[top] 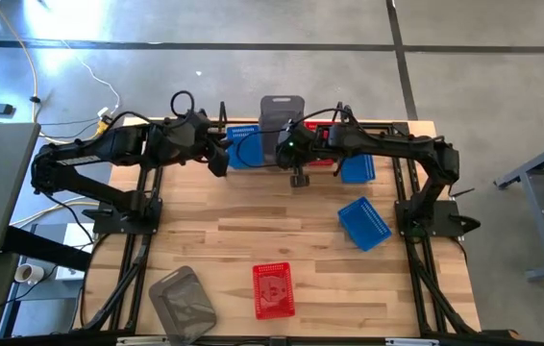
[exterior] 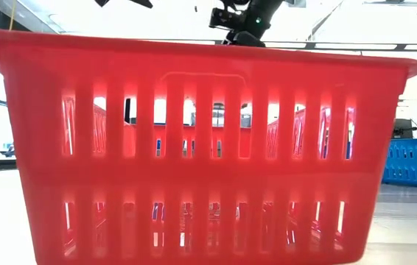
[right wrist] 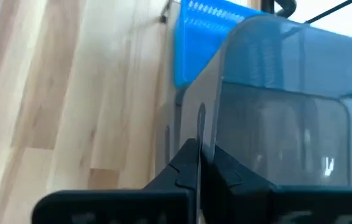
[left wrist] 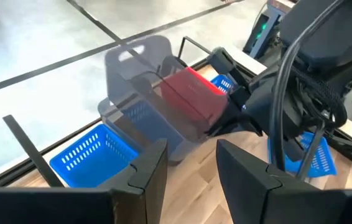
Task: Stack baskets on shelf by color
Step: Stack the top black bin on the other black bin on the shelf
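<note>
A smoky grey basket [top: 281, 115] [left wrist: 140, 74] stands tilted at the middle of the black wire shelf [left wrist: 22, 142] by the table's far edge. My right gripper [top: 289, 152] [right wrist: 199, 163] is shut on it. A blue basket [top: 242, 144] [left wrist: 88, 154] sits on the shelf to its left and a red basket [top: 321, 136] [left wrist: 191, 93] to its right. My left gripper [top: 217, 161] [left wrist: 191, 165] hovers open just left of the grey basket, touching nothing. My right gripper pinches the thin upper edge of one grey basket wall [right wrist: 199, 127] between its two fingers, one on each face of the wall. It comes from the table's right, pointing down at a slant. The basket is tilted, its handle end [left wrist: 134, 53] raised, its lower end down on the shelf.
On the table lie a blue basket [top: 363, 223] at the right, another blue basket [top: 357, 169] by the shelf, a red basket [top: 273, 288] [exterior: 201, 147] near the front and a grey basket [top: 183, 300] at the near left. Black rail frames run along both sides.
</note>
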Available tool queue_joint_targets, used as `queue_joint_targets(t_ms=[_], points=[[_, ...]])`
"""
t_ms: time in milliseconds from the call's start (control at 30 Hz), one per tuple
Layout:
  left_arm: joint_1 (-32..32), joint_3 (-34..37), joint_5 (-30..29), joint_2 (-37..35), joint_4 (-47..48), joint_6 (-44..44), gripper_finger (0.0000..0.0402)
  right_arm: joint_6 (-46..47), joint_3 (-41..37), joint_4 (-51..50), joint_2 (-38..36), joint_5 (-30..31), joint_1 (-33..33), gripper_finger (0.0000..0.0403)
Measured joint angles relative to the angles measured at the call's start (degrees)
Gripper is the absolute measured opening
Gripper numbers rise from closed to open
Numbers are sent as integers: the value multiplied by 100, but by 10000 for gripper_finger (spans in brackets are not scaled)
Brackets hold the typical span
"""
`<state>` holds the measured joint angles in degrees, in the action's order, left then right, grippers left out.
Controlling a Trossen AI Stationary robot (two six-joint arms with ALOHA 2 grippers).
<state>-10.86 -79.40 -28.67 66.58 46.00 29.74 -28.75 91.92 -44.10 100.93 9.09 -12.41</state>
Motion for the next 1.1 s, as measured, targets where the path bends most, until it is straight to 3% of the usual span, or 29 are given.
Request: queue_joint_targets(t_ms=[667,1100], points=[[-415,0,-7,0,-3,2,129,-100,3,-17,165,-382,-228,0],[-456,0,13,2,-2,2,129,-306,4,2,246,-316,-279,0]])
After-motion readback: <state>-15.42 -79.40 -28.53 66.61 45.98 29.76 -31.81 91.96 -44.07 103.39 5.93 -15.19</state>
